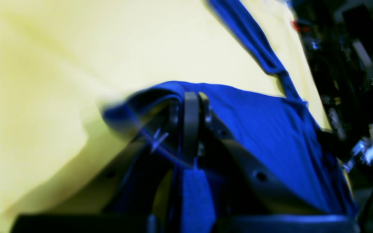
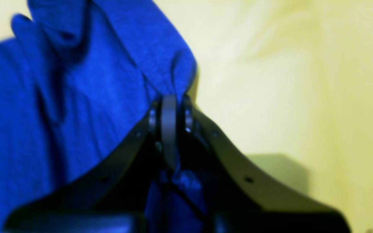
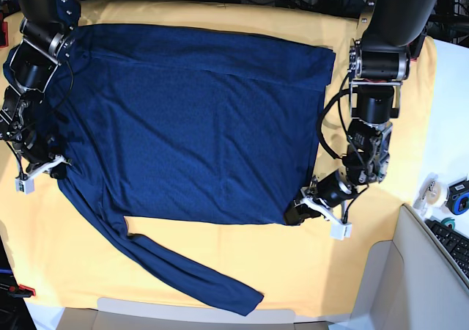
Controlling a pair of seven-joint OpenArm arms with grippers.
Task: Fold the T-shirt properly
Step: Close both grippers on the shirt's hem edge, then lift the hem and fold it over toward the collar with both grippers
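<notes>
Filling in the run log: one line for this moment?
left claw: shut on T-shirt | right claw: shut on T-shirt | fold: not started

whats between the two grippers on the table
The T-shirt body spans the whole stretch between the left gripper and right gripper, each shut on an edge of it; the base view shows this.

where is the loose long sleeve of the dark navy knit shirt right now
In the base view the sleeve lies diagonally on the yellow table cloth at the bottom, below the dark navy knit shirt, cuff pointing toward the lower middle.
</notes>
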